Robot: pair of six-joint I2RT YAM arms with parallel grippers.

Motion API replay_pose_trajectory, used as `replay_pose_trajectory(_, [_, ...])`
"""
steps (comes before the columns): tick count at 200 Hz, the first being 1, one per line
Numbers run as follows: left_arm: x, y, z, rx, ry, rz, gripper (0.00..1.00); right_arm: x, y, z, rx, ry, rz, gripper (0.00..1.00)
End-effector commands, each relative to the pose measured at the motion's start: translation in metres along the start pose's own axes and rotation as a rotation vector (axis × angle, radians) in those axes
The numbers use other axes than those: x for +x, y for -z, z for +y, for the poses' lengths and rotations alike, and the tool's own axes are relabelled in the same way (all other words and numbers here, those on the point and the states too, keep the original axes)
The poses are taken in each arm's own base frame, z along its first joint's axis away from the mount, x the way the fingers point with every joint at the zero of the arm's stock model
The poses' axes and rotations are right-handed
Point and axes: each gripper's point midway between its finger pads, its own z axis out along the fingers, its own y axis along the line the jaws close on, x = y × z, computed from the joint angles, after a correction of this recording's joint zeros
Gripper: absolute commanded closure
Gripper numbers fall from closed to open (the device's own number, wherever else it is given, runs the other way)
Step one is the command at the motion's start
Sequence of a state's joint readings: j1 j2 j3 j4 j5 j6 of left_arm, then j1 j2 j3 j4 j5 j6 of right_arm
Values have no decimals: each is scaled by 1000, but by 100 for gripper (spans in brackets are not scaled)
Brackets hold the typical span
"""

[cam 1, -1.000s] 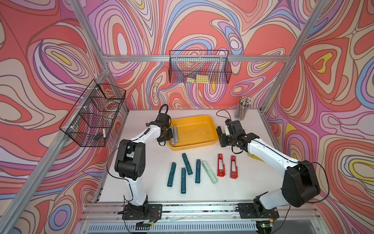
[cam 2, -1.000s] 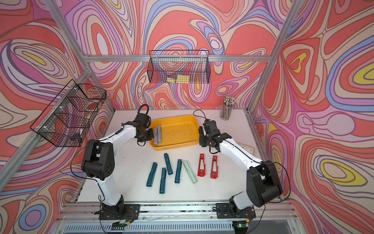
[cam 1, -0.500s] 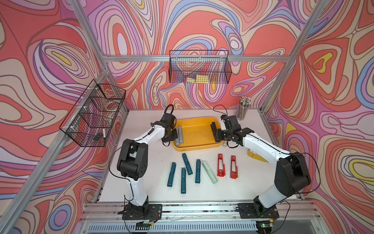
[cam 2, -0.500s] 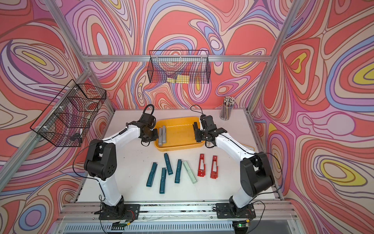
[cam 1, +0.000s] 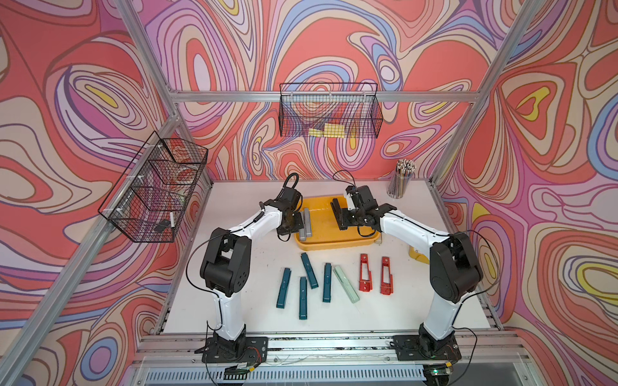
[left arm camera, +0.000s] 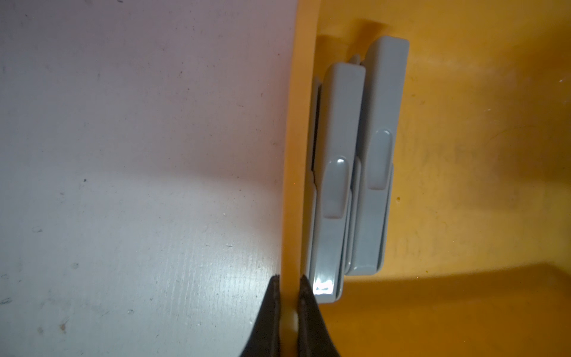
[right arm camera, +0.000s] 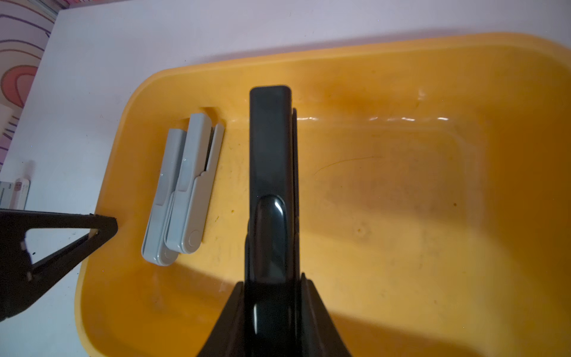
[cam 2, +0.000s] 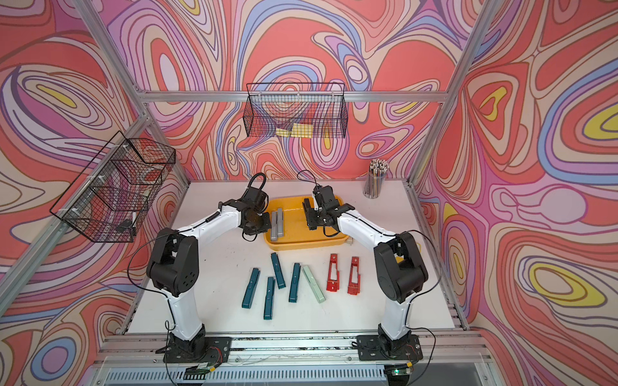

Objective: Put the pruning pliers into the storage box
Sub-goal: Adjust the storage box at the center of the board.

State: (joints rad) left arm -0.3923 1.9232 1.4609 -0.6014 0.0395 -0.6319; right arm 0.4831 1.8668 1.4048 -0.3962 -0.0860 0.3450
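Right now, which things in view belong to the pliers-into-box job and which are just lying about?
Job: shallow yellow plastic tray, left gripper clamping its rim; two grey bar-shaped pliers inside; black bar-shaped pliers in right gripper; four teal pliers, mint pliers, two red slotted pliers outside it.
Lying about: black wire-mesh baskets; clear cup of pencils.

The left pincer meets the left rim of the yellow storage box, beside two grey pruning pliers lying inside, while the right pincer holds black pruning pliers over the box. Four teal pliers, mint pliers and two red pliers lie on the white worktop in front.
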Motion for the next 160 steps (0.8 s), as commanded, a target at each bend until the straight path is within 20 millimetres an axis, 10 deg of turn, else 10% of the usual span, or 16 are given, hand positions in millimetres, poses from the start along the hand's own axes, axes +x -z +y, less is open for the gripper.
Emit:
replay_pose_trajectory(1, [-12,2,-4,-6,44,-39,99,-4,-9,19,-13,17,-14,94])
replay_pose_trajectory(88, [-6,-8,-6,15,57,-26,87,15,-47,39,-9,28,20,94])
replay_pose_trajectory(160, [-7,2,-7,31,32,-40,54,12,-66,42,-17,39,21,95])
